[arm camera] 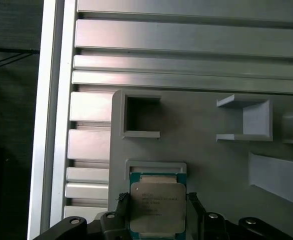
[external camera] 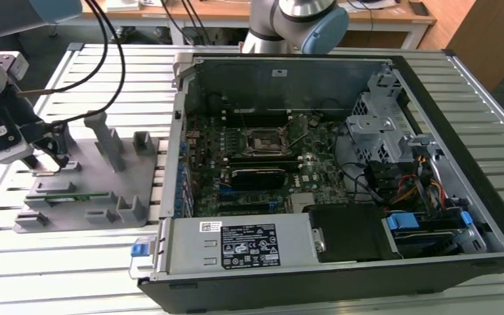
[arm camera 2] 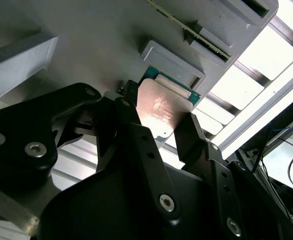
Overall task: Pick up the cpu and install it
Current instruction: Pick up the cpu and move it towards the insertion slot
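Note:
The cpu [arm camera: 157, 205] is a small square chip with a pale metal top and a green rim. It lies on the grey fixture plate [external camera: 103, 180], against a small raised stop [arm camera: 155, 167]. My gripper [external camera: 49, 161] is down over the plate at the exterior view's left. In both wrist views its black fingers [arm camera 2: 131, 117] press against two opposite edges of the cpu [arm camera 2: 161, 107], so my gripper [arm camera: 157, 200] is shut on it. The motherboard socket [external camera: 264, 140] lies uncovered inside the open computer case [external camera: 462, 164], well to the exterior view's right of the gripper.
The fixture plate carries several upright grey blocks [external camera: 112, 141] and a thin green circuit strip [external camera: 68, 195] close to the gripper. Cables [external camera: 103, 46] hang from the arm. The case's tall side wall [external camera: 180, 131] stands between plate and motherboard. A slatted metal table [external camera: 60, 262] lies underneath.

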Available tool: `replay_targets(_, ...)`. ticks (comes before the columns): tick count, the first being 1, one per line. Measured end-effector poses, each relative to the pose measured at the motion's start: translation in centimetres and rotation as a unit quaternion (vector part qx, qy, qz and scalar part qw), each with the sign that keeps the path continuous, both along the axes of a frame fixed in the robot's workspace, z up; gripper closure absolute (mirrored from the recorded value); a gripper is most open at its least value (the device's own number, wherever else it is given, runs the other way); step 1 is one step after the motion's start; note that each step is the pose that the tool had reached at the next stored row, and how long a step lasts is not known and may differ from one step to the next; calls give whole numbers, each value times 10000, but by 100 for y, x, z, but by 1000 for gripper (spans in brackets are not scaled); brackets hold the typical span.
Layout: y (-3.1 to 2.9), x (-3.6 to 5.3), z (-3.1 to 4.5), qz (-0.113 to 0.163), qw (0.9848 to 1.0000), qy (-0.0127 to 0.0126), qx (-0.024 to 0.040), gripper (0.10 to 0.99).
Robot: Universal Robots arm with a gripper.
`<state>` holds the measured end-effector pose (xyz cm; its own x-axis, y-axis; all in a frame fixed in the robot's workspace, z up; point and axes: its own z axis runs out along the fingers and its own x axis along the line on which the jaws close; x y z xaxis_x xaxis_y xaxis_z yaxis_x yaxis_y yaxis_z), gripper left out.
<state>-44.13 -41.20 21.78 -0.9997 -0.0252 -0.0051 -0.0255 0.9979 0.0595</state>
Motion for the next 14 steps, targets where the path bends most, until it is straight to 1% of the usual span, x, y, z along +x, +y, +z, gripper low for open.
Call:
replay_targets(2,0,0,4,-30,10000,-3,-1,549)
replay_targets(7,0,-1,10,-168,9999,0,-1,549)
replay_targets(14,0,-1,41,-205,9998,-1,1,549)
